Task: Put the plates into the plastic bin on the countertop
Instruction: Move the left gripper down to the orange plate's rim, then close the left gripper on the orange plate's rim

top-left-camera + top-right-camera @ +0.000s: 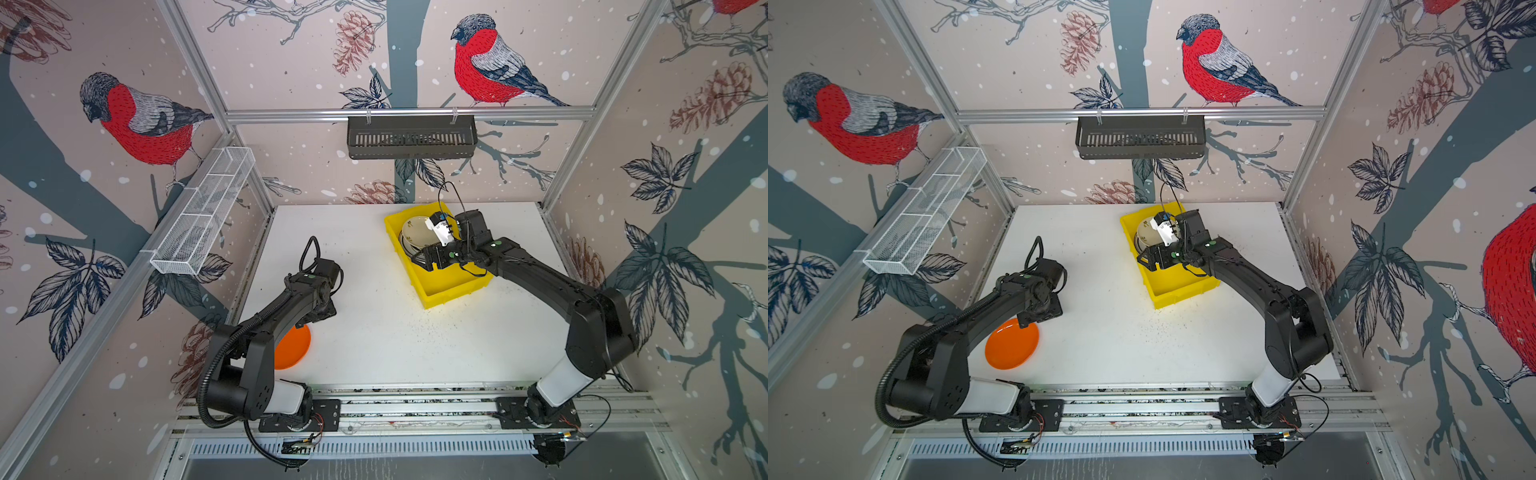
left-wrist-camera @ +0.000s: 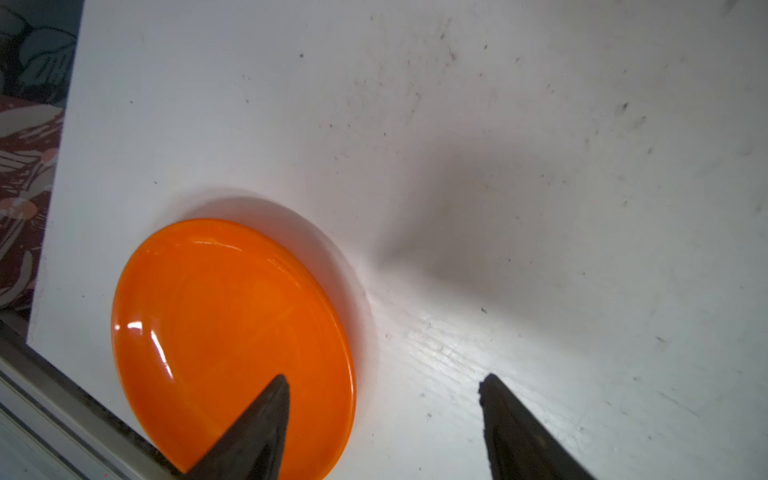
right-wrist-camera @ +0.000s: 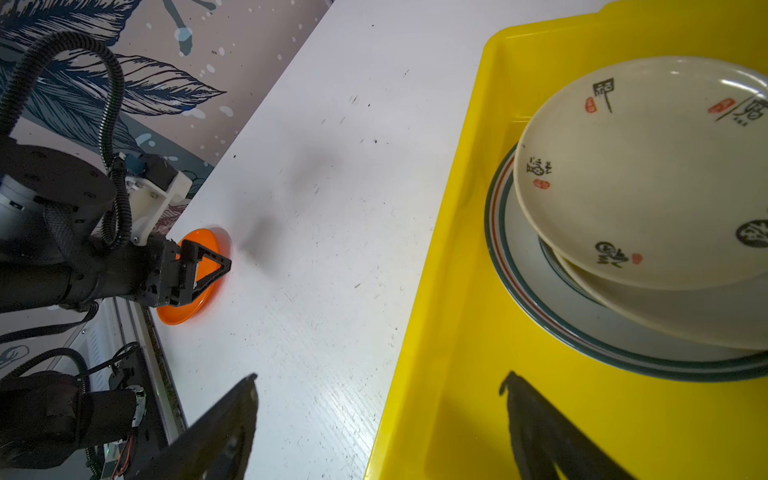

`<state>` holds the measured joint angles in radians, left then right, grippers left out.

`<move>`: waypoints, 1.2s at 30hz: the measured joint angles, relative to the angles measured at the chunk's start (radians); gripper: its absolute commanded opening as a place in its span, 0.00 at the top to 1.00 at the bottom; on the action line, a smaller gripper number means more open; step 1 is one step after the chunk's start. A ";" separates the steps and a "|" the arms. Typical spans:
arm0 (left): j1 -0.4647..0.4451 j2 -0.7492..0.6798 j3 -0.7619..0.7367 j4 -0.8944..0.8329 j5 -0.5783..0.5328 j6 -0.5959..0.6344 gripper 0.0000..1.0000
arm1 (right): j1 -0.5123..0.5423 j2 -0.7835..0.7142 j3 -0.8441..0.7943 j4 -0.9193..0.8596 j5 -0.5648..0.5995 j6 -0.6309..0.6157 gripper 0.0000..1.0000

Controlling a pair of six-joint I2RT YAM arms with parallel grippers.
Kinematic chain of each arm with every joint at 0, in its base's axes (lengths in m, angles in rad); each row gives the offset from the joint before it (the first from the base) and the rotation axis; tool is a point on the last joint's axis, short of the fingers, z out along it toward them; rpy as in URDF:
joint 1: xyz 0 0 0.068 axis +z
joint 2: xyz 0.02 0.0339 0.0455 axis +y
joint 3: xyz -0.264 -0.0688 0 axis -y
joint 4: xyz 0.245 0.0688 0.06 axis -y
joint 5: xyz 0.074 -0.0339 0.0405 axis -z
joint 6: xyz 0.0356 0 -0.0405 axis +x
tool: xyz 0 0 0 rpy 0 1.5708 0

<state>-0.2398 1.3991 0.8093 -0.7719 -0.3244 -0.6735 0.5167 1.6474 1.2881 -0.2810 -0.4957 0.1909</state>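
My left pincer (image 2: 385, 378) hung partly spread across the orange plate (image 2: 216, 332)'s rim, one tip over the plate, the other over bare countertop (image 2: 540, 124), gripping nothing. I judged that the straddle suited pinching a rim lying flat. Whether a tip touched, I could not tell. My right pincer (image 3: 381, 375) stood wide and empty across the plastic bin (image 3: 457, 291)'s wall, with the stacked plates (image 3: 644, 174) just ahead inside.

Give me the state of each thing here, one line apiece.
plastic bin, on the countertop, holding stacked plates
orange plate, flat on the countertop, outside the plastic bin
left gripper, open, straddling the orange plate's rim
right gripper, open, empty, above the plastic bin's wall
cream plate, tilted atop the stack
green-rimmed plate, lowest visible
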 measured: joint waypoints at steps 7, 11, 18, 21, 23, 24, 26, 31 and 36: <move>-0.005 -0.048 -0.104 0.045 0.053 -0.031 0.47 | 0.000 0.000 0.002 -0.004 0.023 0.001 0.07; -0.006 -0.054 -0.129 0.071 0.071 -0.039 0.52 | 0.000 0.000 0.002 -0.008 0.034 0.011 0.07; -0.013 -0.051 -0.136 0.079 0.062 -0.069 0.53 | 0.000 0.000 0.002 -0.010 0.052 0.014 0.07; -0.018 -0.050 -0.136 0.078 0.053 -0.080 0.54 | 0.000 0.002 0.002 -0.010 0.060 0.014 0.07; -0.021 -0.041 -0.136 0.077 0.043 -0.085 0.54 | 0.000 0.005 0.002 -0.014 0.070 0.014 0.07; -0.024 -0.037 -0.135 0.074 0.035 -0.089 0.54 | 0.000 0.005 0.002 -0.018 0.075 0.014 0.07; -0.033 -0.034 -0.135 0.068 0.027 -0.097 0.52 | -0.001 0.006 0.002 -0.023 0.078 0.014 0.08; -0.043 -0.047 -0.137 0.058 0.008 -0.117 0.53 | -0.001 0.006 0.002 -0.025 0.081 0.014 0.08; -0.045 -0.085 -0.162 0.072 0.003 -0.130 0.53 | -0.001 0.005 0.002 -0.026 0.081 0.014 0.08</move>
<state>-0.2844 1.3136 0.6472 -0.6994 -0.3210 -0.8040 0.5156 1.6524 1.2903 -0.3065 -0.4149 0.2050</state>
